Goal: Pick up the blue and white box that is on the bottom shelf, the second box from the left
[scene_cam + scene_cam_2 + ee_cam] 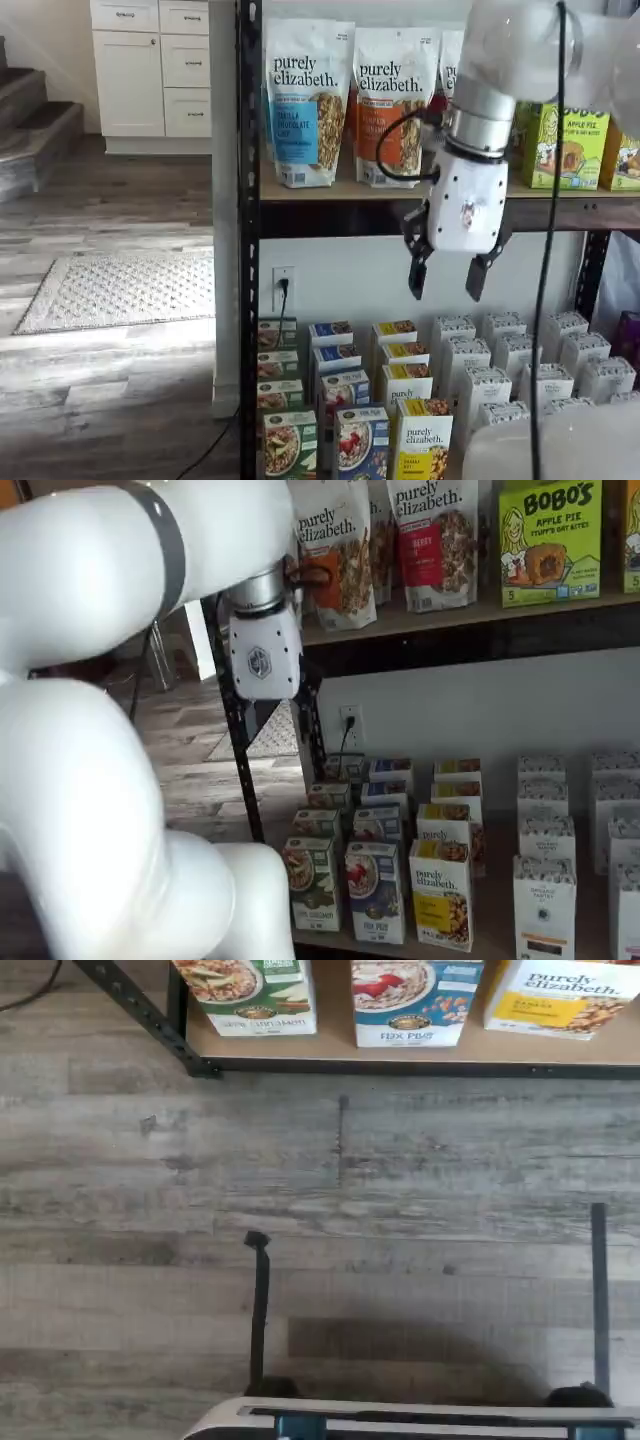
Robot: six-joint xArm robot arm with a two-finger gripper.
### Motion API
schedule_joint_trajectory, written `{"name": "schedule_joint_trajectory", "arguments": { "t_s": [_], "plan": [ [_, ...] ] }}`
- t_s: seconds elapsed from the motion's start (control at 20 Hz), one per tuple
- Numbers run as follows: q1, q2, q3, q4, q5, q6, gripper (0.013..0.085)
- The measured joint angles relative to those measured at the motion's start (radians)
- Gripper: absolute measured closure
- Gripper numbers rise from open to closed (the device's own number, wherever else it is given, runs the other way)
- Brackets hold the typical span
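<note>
Grey wood-plank flooring (330, 1210) ran in front of the black metal-framed rack (249, 250), with a pale rug (120, 290) and white cabinets (150, 65) off to one side and a wall outlet (283, 287) behind the lower tier. On the wooden upper tier (400, 190) tall granola bags (307, 100) stood upright beside green boxes (548, 540). The bottom shelf (330, 1050) held rows of small cartons running front to back. At the front of its row, the blue and white box (376, 890) stood upright, long axis vertical, its picture of a bowl with red berries facing out toward the floor side. It sat just beside a green-fronted carton (311, 882) on one flank and a yellow-fronted carton (441, 892) on the other; white cartons (545, 900) filled the rows further along. The gripper (448, 272) hung well above those cartons, in front of the upper tier's edge, its two black fingers plainly apart and holding nothing. In the wrist view the box fronts showed only along the shelf's front edge.
</note>
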Motion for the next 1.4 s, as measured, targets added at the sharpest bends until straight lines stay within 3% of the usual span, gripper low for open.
{"name": "schedule_joint_trajectory", "arguments": {
  "t_s": [0.3, 0.6, 0.8, 1.15, 1.4],
  "plan": [
    [0.013, 0.067, 0.119, 0.015, -0.208, -0.011, 0.0130],
    [0.044, 0.150, 0.174, 0.004, -0.375, 0.009, 0.0130],
    [0.062, 0.223, 0.189, -0.003, -0.471, 0.022, 0.0130],
    [0.100, 0.404, 0.194, 0.028, -0.671, 0.023, 0.0130],
    [0.129, 0.540, 0.164, 0.005, -0.771, 0.059, 0.0130]
  ]
}}
